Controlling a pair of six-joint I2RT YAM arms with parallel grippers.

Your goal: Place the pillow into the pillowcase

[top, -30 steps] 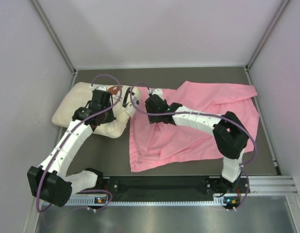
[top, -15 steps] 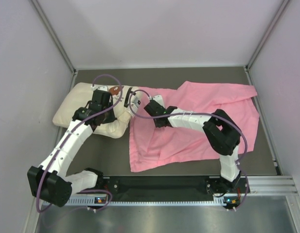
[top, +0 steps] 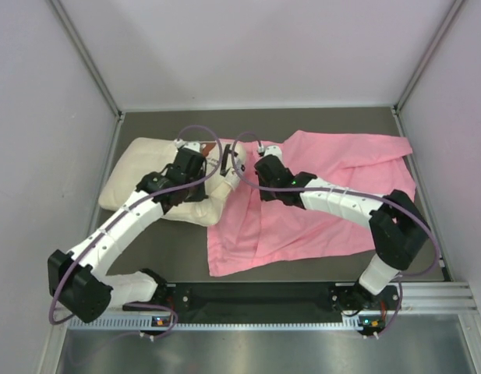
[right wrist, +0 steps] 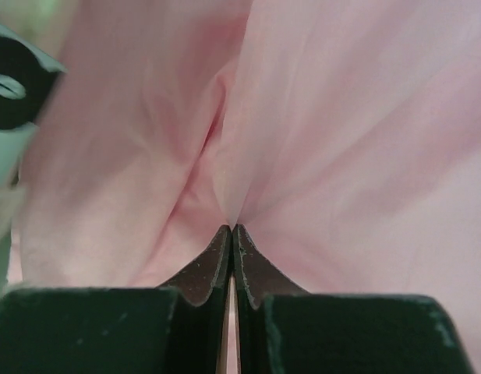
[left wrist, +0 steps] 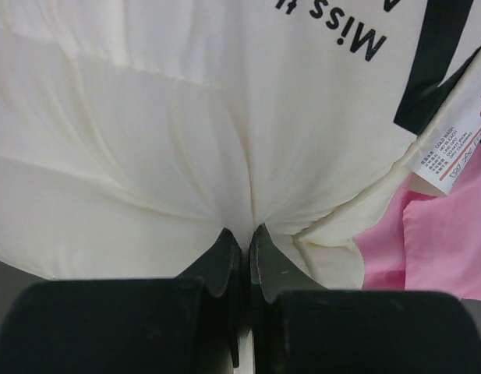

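The pillowcase [top: 334, 160] lies spread and rumpled on the dark table [top: 302, 123], plain pink side up, with its deepest folds bunched toward its far right corner. The pillow [top: 146, 175] lies flat just left of the pillowcase, slanted, and its right end meets the pillowcase's left edge. From above I cannot tell whether it overlaps the cloth there. The pillow is not yet in the pillowcase.

The left gripper [top: 207, 178] sits at the pillow's end nearest the pillowcase. In the left wrist view its jaws are clenched on a pinch of the pillow, and puckers fan out from the fingertips [left wrist: 221, 261]. Black text [left wrist: 341, 31] reading "Miss" runs across the pillow beyond the pinch. A white tag [left wrist: 450, 152] hangs at the pillow's edge, right beside the pillowcase's pink cloth.

The right gripper [top: 242, 173] is at the pillowcase's left edge, close to the left gripper. In the right wrist view its jaws are shut tight on a fold of the pillowcase, and the cloth is drawn into a ridge rising from the tips. A blurred black and pale-green shape [right wrist: 10, 86] stands left of that fold, and I cannot tell what it is.

The right arm [top: 341, 202] stretches over the pillowcase's middle. The left arm [top: 115, 226] reaches in from well left of the pillowcase, across the pillow's near side.
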